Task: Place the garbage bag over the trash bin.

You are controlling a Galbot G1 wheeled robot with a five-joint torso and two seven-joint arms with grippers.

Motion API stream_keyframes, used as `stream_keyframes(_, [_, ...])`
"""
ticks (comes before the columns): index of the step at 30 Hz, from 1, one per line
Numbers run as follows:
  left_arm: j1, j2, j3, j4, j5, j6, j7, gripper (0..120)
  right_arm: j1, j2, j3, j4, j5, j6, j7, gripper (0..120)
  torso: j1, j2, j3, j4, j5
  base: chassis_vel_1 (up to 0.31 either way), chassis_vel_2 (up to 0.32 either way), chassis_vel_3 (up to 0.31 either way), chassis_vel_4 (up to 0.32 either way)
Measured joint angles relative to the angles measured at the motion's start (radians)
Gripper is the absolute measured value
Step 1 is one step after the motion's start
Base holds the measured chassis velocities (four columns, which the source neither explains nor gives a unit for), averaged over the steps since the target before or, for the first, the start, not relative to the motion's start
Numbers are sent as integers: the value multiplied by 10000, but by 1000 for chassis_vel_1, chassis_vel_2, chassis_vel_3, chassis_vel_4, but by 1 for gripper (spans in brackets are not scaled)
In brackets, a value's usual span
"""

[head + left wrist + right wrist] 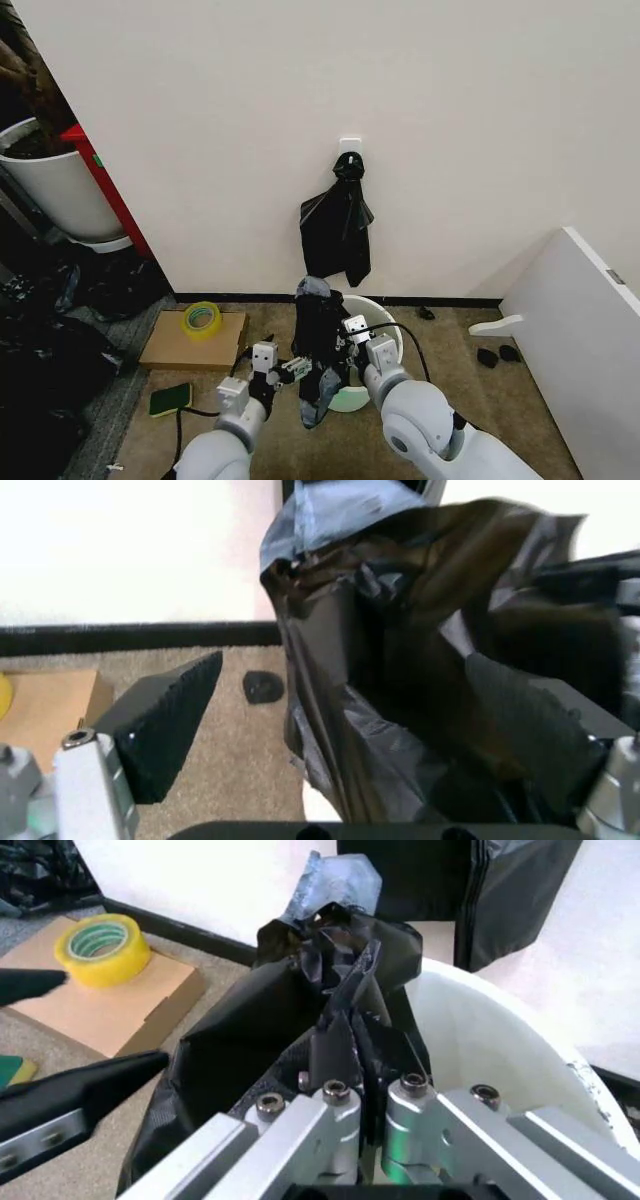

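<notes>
The garbage bag (320, 345) hangs bunched and crinkly over the carpet, just left of the trash bin (385, 335). The off-white bin stands by the wall on its pale green base. My right gripper (352, 332) is shut on the bag's upper part, and in the right wrist view its fingers (335, 1046) pinch the black plastic (250, 1035) beside the bin's rim (480, 1027). My left gripper (288, 368) is open, close to the bag's left side. In the left wrist view the bag (400, 667) hangs between its spread fingers (170, 720).
A knotted bunch of black bags (338, 225) hangs from a wall hook above the bin. A yellow tape roll (201, 319) lies on cardboard (180, 345) to the left. A white plant pot (55, 185) stands far left and a white panel (585, 340) leans right.
</notes>
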Motion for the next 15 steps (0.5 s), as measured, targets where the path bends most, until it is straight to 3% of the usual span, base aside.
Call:
stream_keyframes(4, [-556, -154, 254, 294, -273, 484, -349, 94, -88, -22, 106, 55, 0, -2, 0, 0, 0, 0, 0, 2, 0, 0, 0, 0, 0])
stream_keyframes(11, [-2249, -597, 957, 1160, -2022, 1190, -771, 94, -246, -30, 291, 136, -9, -9, -16, 0, 0, -1, 0, 0, 1, 0, 0, 0, 0])
stream_keyframes(15, [-3074, -860, 1291, 1647, -2342, 1616, -1257, 94, -277, -34, 292, 150, -26, -10, -32, 0, 0, -1, 0, 1, 1, 0, 0, 0, 0])
